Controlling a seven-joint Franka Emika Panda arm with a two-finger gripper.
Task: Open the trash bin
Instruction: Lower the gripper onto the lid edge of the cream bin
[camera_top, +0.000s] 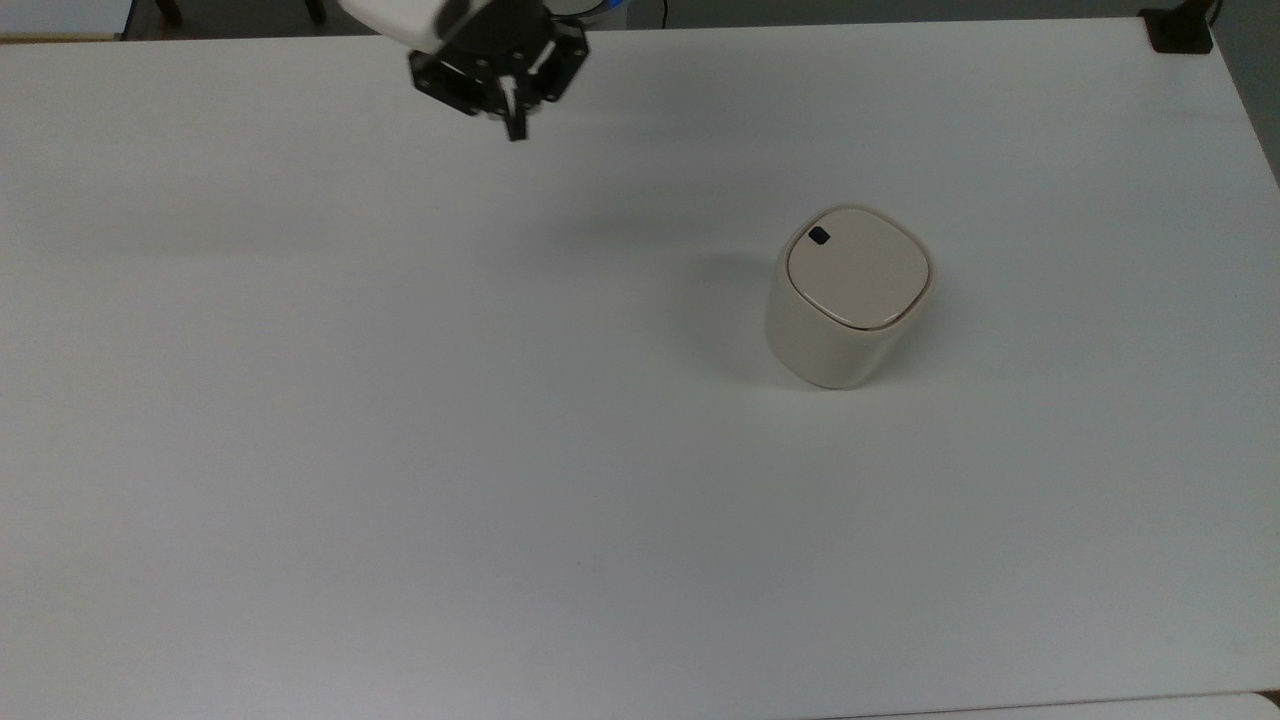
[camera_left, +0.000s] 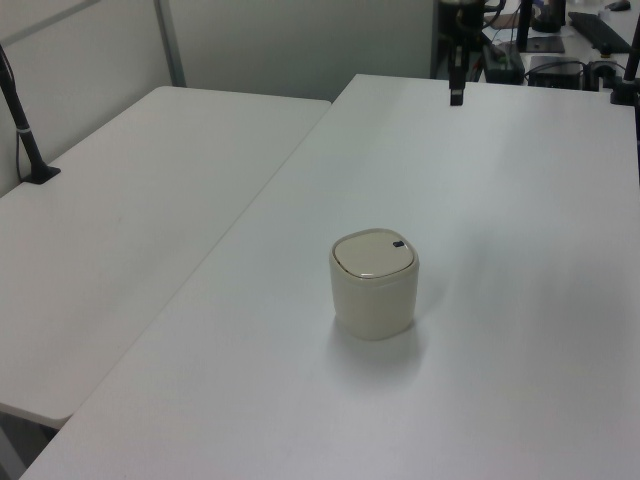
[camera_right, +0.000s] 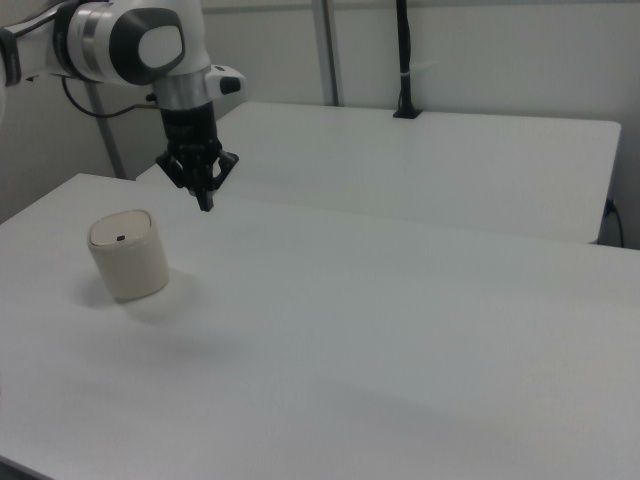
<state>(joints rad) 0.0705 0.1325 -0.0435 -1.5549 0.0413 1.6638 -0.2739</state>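
Now the white table (camera_top: 400, 450) carries the trash bin (camera_top: 848, 300), lid down, well apart from the pincer (camera_top: 514, 128), toward the top view's lower right. Its fingers are pressed together. I judge this single tip should come down straight on the small black button (camera_top: 819, 236).

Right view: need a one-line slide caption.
Franka gripper, fingers shut, hovers above the white table, apart from the closed cream trash bin on the right view's left.

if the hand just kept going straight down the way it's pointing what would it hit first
Probably the bare white table. The hand points downward above the table, with the trash bin well off toward the top view's right, out of that line, though depth is hard to judge.
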